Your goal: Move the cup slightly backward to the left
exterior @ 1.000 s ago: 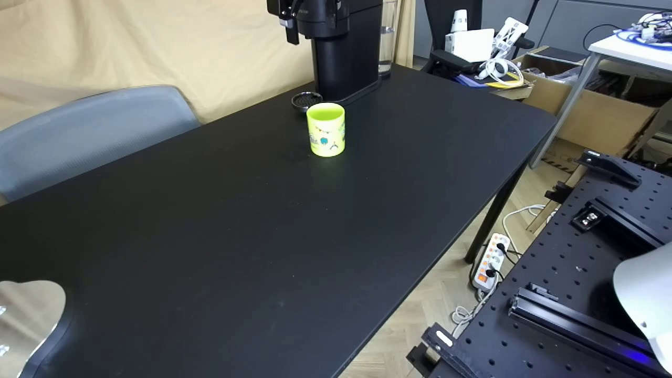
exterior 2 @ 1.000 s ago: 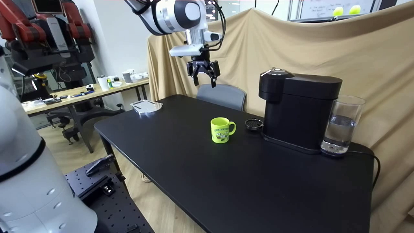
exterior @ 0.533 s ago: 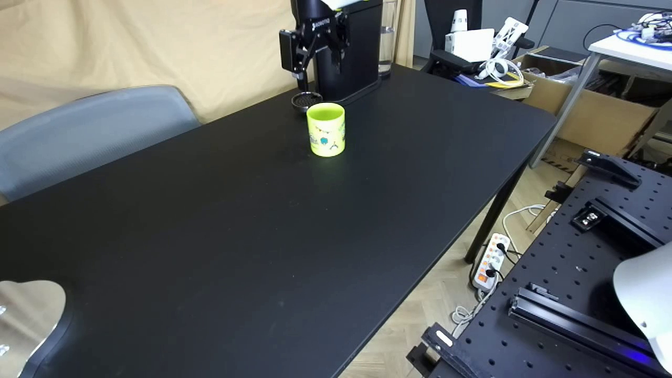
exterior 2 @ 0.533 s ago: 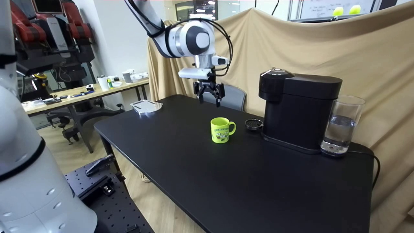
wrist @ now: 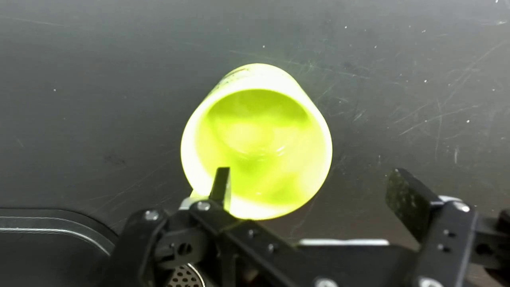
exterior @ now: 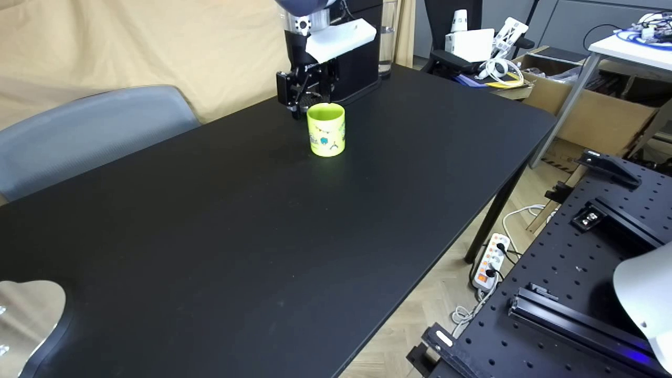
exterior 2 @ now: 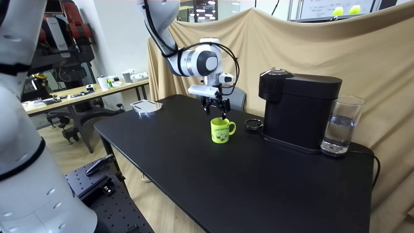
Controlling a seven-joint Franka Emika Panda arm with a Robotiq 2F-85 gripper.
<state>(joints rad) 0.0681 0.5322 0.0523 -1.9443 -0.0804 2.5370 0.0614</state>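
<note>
The cup is a yellow-green mug that stands upright on the black table. It shows in both exterior views (exterior: 325,131) (exterior 2: 220,132) and in the wrist view (wrist: 255,127), where I look into its open top. Its handle (exterior 2: 233,128) points toward the coffee machine; it is mostly hidden in the wrist view. My gripper (wrist: 310,171) is open and empty. In an exterior view the gripper (exterior 2: 216,115) hangs just above the cup's rim, on its far side. In the wrist view one finger (wrist: 220,187) overlaps the rim; I cannot tell whether it touches. The other finger is apart from the cup.
A black coffee machine (exterior 2: 300,113) with a round drip tray (exterior 2: 254,124) stands near the cup's handle side. A glass container of water (exterior 2: 341,129) is behind it. A shiny metal plate (exterior 2: 146,106) lies at the table's far end. A grey chair (exterior: 94,139) stands behind the table.
My gripper has come down and toward the cup, from high above the table to just above the rim. It stays open. The cup has not moved.
</note>
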